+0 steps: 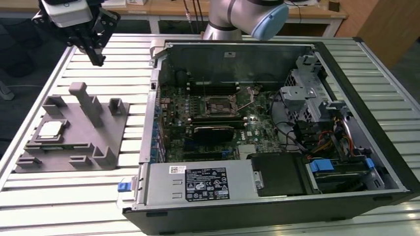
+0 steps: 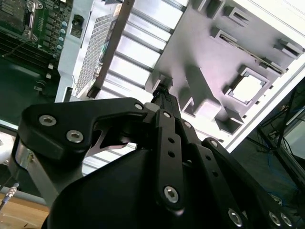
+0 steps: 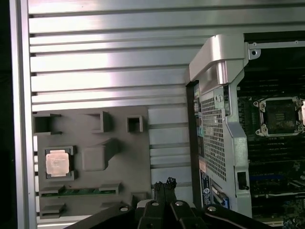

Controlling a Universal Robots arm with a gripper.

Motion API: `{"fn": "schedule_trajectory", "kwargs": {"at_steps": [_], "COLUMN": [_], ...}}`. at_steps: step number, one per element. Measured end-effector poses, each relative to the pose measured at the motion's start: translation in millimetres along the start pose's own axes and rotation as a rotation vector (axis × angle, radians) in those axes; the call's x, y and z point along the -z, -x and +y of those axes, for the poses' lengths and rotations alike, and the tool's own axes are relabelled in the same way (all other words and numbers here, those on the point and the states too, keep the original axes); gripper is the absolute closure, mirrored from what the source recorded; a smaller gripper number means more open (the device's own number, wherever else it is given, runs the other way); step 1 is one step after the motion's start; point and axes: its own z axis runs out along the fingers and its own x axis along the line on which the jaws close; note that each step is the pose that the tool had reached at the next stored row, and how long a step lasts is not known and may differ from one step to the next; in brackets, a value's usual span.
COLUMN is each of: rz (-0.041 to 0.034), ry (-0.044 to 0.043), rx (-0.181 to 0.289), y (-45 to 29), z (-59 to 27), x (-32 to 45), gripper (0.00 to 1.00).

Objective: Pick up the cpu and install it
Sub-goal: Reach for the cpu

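Observation:
The cpu (image 1: 51, 129), a small silvery square chip, lies flat in a pocket of the grey tray (image 1: 69, 150) at the exterior view's left. Both wrist views show it too: the cpu (image 3: 59, 162) and the cpu (image 2: 248, 88) rest on the tray (image 3: 136, 167). My gripper (image 1: 98, 61) hangs high over the slatted table beyond the tray's far end, well apart from the chip. Its black fingers meet at the tips and hold nothing, as the gripper (image 3: 165, 184) and the gripper (image 2: 162, 90) show. The black socket frame (image 1: 220, 104) sits bare on the motherboard inside the open case.
The open computer case (image 1: 149, 147) lies on its side right of the tray, with drive cages and cables at its right end. A tall post rises from the tray near the chip. The arm's base (image 1: 226, 24) stands behind the case. Slatted table (image 1: 78, 196) surrounds everything.

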Motion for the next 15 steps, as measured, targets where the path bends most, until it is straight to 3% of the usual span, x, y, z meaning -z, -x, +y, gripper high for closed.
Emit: {"fn": "schedule_trajectory", "kwargs": {"at_steps": [15], "rz": [0.0000], "ry": [0.0000], "rx": [0.000], "y": [-16.2], "z": [-1.5], "x": [-0.1], "gripper": [0.89]}}
